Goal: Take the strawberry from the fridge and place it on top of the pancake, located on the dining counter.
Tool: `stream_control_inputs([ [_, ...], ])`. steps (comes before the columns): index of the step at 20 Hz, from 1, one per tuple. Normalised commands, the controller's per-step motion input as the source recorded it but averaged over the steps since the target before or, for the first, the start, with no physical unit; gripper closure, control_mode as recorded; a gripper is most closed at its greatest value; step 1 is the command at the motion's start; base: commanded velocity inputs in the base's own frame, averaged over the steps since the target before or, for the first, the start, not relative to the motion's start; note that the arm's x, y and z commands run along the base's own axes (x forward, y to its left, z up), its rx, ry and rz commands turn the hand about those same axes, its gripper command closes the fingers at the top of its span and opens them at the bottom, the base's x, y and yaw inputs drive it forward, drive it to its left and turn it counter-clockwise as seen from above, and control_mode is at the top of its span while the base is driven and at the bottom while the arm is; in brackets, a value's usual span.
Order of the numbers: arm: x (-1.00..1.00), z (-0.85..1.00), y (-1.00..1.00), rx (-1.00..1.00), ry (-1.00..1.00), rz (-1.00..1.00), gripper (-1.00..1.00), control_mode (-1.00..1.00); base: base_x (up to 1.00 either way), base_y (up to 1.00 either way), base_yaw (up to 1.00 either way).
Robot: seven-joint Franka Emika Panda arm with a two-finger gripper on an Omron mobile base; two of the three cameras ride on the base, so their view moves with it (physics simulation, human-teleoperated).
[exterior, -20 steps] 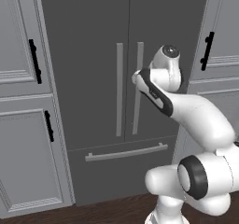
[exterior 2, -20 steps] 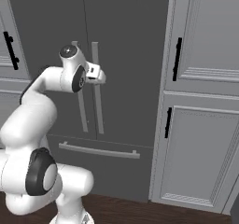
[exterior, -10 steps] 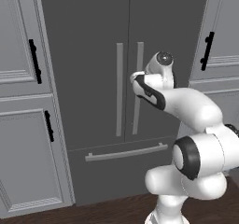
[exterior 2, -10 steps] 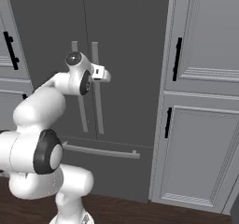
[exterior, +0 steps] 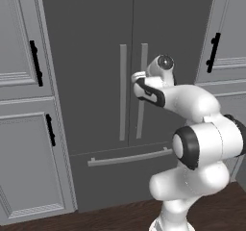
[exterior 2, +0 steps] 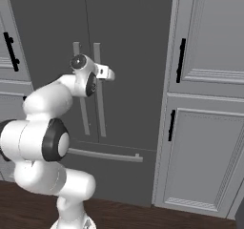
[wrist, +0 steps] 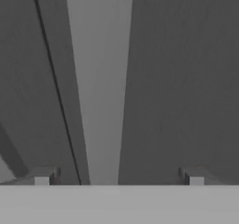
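Note:
The fridge [exterior: 91, 57] [exterior 2: 136, 51] stands right in front with both dark grey doors shut, so the strawberry is hidden. The pancake and the dining counter are out of view. My gripper [exterior: 136, 79] [exterior 2: 111, 74] is stretched toward the fridge's two light grey vertical handles [exterior: 123, 90] [exterior 2: 98, 94], at about their upper half. In the hand view the gripper [wrist: 119, 179] is open, with one handle bar [wrist: 100, 78] running up between its fingertips [wrist: 43, 179], close ahead. Nothing is held.
Light grey panelled cabinets with black handles flank the fridge on the left [exterior: 21, 129] and on the right [exterior 2: 205, 128]. The bottom drawer's horizontal bar [exterior: 127, 158] runs below the doors. Dark wood floor [exterior 2: 143, 216] lies underneath.
The arm has reached forward and raised its elbow, bringing the hand closer to the fridge handles. The gripper has stayed open. The doors have not moved.

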Motion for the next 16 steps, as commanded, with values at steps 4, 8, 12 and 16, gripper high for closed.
stream_control_inputs([
  [4, 0.54, 0.0, 0.01, 0.0, -0.04, 0.0, -1.0, -1.0, 0.0, 0.0, 0.0],
  [8, 0.53, 0.0, 0.02, 0.0, -0.04, 0.0, -1.0, -1.0, 0.0, 0.0, 0.0],
  [12, 0.54, 0.0, 0.01, 0.0, -0.04, 0.0, -1.0, -1.0, 0.0, 0.0, 0.0],
  [16, 0.53, 0.0, 0.01, 0.0, -0.06, 0.0, -1.0, -1.0, 0.0, 0.0, 0.0],
])
